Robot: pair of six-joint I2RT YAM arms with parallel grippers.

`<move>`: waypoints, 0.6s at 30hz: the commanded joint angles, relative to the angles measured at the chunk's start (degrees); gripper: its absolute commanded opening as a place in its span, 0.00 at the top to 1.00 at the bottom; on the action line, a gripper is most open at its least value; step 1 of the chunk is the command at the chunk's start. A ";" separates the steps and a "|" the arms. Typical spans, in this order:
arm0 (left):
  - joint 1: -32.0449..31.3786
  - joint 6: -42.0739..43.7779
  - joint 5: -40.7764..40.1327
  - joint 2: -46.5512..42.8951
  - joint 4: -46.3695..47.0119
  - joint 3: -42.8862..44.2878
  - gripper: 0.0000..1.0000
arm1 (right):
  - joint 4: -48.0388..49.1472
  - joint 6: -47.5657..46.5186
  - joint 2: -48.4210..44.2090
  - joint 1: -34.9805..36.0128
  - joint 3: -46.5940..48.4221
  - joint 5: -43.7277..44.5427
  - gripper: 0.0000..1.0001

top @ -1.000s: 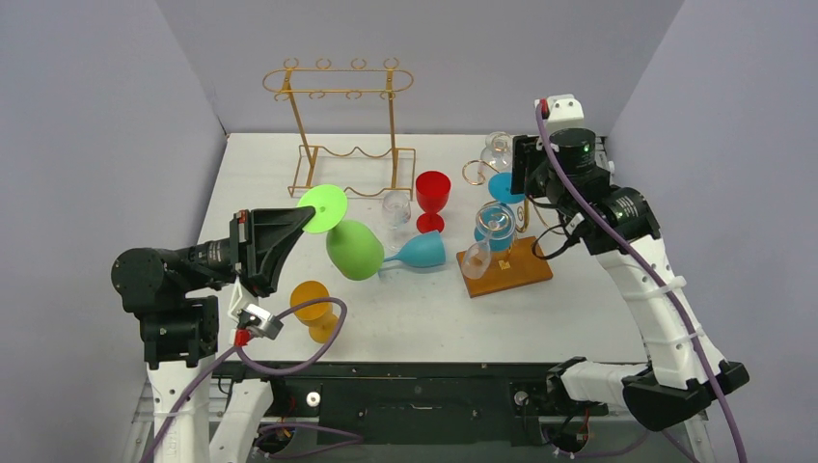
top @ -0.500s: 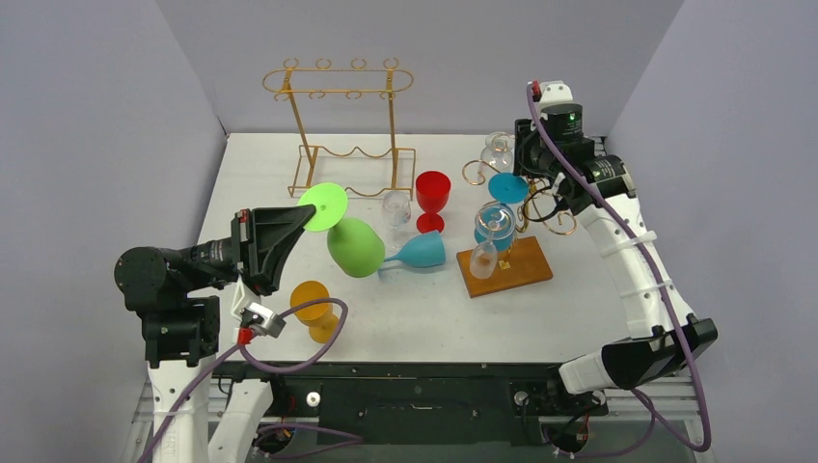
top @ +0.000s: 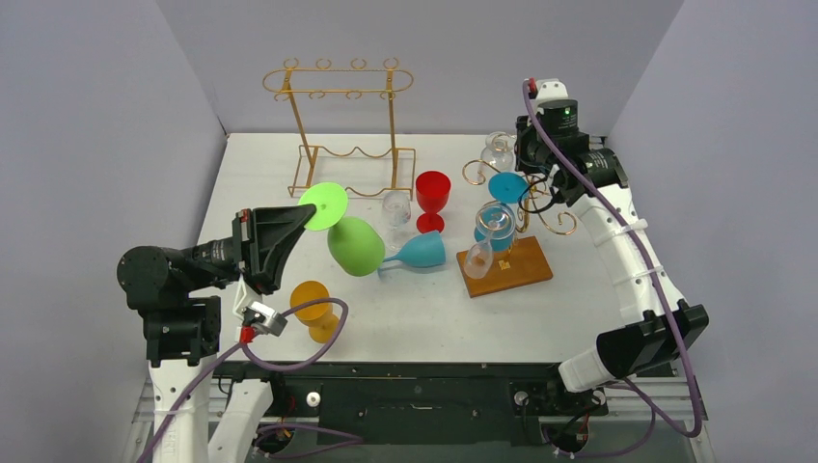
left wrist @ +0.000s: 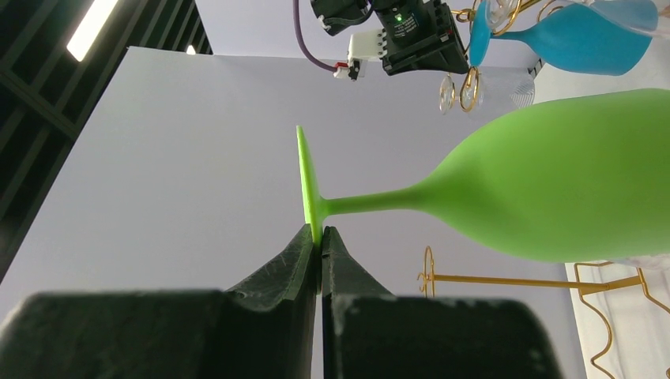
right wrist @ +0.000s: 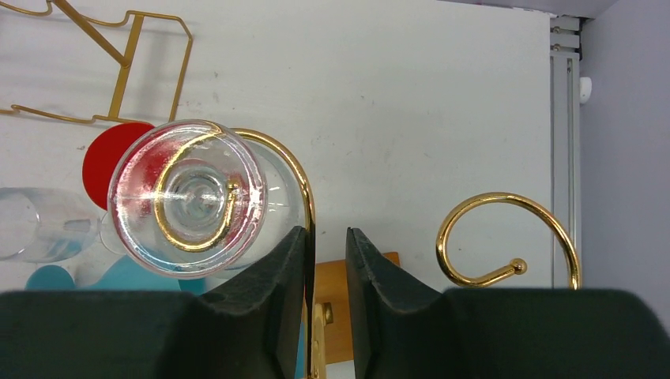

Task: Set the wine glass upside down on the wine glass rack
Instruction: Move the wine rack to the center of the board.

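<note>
My left gripper (top: 309, 220) (left wrist: 320, 234) is shut on the rim of the foot of a green wine glass (top: 355, 247) (left wrist: 553, 181). The glass is held off the table, tilted, with its bowl toward the table's middle. A tall gold rack (top: 338, 82) stands at the back. A smaller gold wire rack on a wooden base (top: 509, 272) carries blue and clear glasses. My right gripper (top: 529, 181) (right wrist: 326, 237) hovers over that rack, its jaws a little apart. A gold wire (right wrist: 308, 205) runs along its left finger, beside an upside-down clear glass (right wrist: 190, 197).
A red glass (top: 433, 195) stands upright at centre. A blue glass (top: 421, 253) lies on its side beside the green bowl. A clear glass (top: 395, 208) stands near the tall rack's foot. An orange glass (top: 313, 305) sits near the front left. Empty gold hooks (top: 557, 218) curl on the right.
My right arm has moved slightly back and down, over the small rack's top. The clear glass hanging low on that rack has shifted slightly. My left gripper holds still.
</note>
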 commanded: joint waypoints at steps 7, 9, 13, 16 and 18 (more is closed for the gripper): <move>-0.53 1.57 -1.11 0.35 0.34 -0.08 1.00 | 3.41 -1.25 1.47 -0.93 -0.36 -3.46 0.95; -0.52 1.70 -1.37 0.35 0.33 -0.10 1.00 | 3.25 -1.39 1.64 -0.92 -0.20 -4.18 0.98; -2.53 1.98 -1.72 0.60 -0.04 -0.09 1.00 | 5.68 -0.21 1.07 -0.88 -0.99 -5.00 1.00; -2.94 2.16 -2.07 0.91 -0.26 0.01 1.00 | 8.30 1.33 0.66 -0.80 -0.73 -5.09 1.00; -3.08 2.24 -2.41 1.11 -0.50 0.33 1.00 | 9.96 2.14 0.73 -0.72 -0.07 -5.14 1.00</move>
